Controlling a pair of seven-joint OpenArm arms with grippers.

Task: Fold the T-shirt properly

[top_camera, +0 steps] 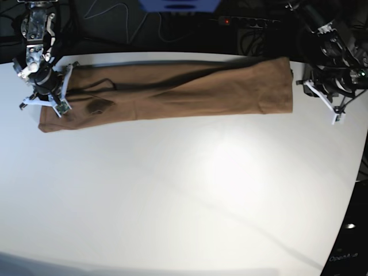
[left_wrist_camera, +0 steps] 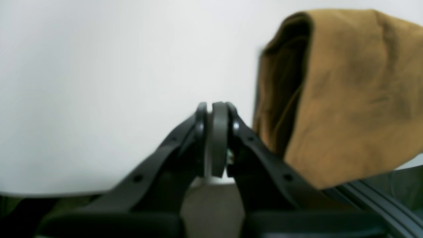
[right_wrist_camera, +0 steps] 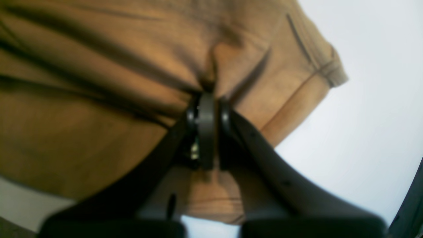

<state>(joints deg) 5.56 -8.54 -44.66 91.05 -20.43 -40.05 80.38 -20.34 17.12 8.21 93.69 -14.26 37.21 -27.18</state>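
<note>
The tan-brown T-shirt (top_camera: pixel 172 89) lies folded into a long strip across the far part of the white table (top_camera: pixel 184 201). My right gripper (top_camera: pixel 54 92) stands at the strip's left end. In the right wrist view that right gripper (right_wrist_camera: pixel 207 97) is shut on a puckered pinch of the T-shirt (right_wrist_camera: pixel 99 99). My left gripper (top_camera: pixel 322 92) hovers just off the strip's right end. In the left wrist view the left gripper (left_wrist_camera: pixel 214 107) is shut with its pads together and no cloth between them. The T-shirt's folded end (left_wrist_camera: pixel 347 99) hangs beside its right finger.
Beyond the table's far edge are dark cables, a power strip (top_camera: pixel 247 22) and a blue object (top_camera: pixel 178 4). The table's right edge runs close by the left arm. Bare white tabletop spreads in front of the shirt.
</note>
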